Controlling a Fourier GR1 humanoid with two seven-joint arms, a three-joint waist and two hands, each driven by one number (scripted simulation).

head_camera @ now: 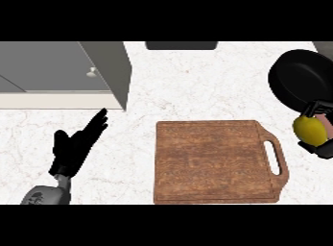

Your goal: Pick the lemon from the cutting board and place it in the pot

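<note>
Over on the left, a grey cabinet (55, 67) with a small round knob (91, 72) sits above the white marbled counter (190, 86). Below it the left hand (73, 149) rests, fingers straight and spread up toward the cabinet's corner, holding nothing at all, its grey forearm coming in from the lower edge.

Across to the middle: the wooden cutting board (215, 161) lies flat on the counter, its slotted handle pointing right, and its top is bare. Up at the far edge of the counter, a dark rectangular object (182, 45) peeks in; I can't tell what it is.

Now the right side, and here's the action! The right hand (330, 146) has its fingers curled round the lemon (309, 129), the yellow fruit showing plainly between the black fingers above and below it. The lemon is off the board, just beyond the board's handle, up in the hand. Just above it sits the black pot (307, 79), round and dark inside, and the lemon hangs at its near rim.
</note>
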